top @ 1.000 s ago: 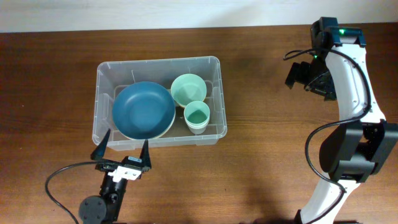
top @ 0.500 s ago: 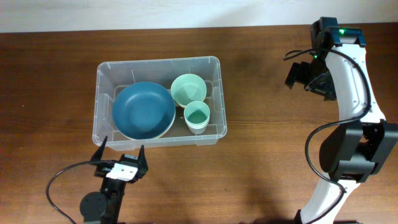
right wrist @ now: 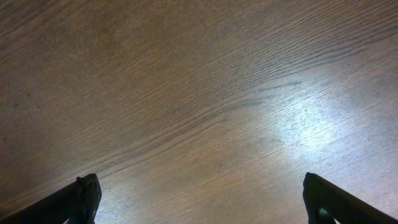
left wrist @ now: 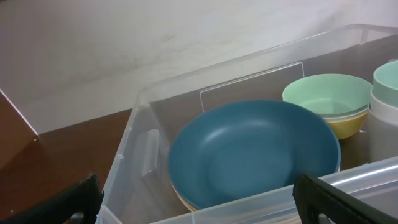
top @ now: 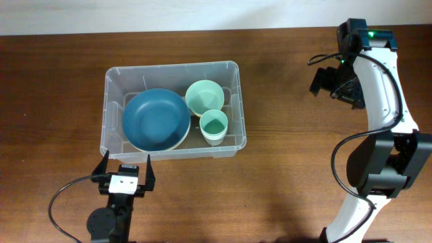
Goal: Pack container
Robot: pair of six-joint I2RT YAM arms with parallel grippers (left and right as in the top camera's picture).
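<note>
Container (top: 171,65) of clear plastic sits on the left half of the wooden surface (top: 283,169), long sides running left to right. At its left end lies a dark blue plate (top: 155,119), with the pale rim of another dish showing beneath it. To the right of the plate, toward the far wall, is a mint green bowl (top: 204,96), nested in a yellow one in the left wrist view. A mint green cup (top: 214,125) stands upright just in front of the bowl, by the near right corner.

Just outside the near wall, below the plate, the left end effector (top: 127,160) points at the container with its fingers spread as wide as they go, gripping nothing.

Well apart, at the far right, the right end effector (right wrist: 202,202) hangs over bare wood, likewise fully spread and empty.
</note>
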